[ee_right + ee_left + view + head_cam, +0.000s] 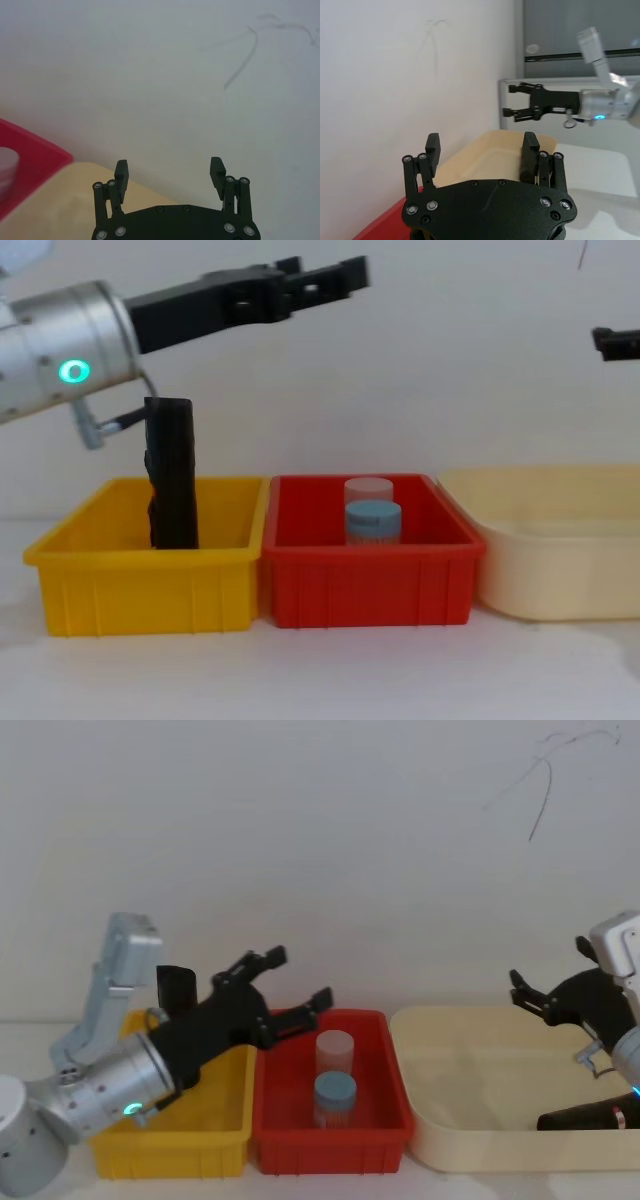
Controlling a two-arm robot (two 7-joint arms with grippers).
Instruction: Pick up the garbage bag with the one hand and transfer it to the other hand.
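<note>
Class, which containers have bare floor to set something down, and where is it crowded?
Most free: the left and middle floor of the cream tray, between the red bin and the garbage bag lying at its right front. The yellow bin is bare on its right side, though the left gripper hangs over it. Crowded: the red bin's middle, with two jars.
</note>
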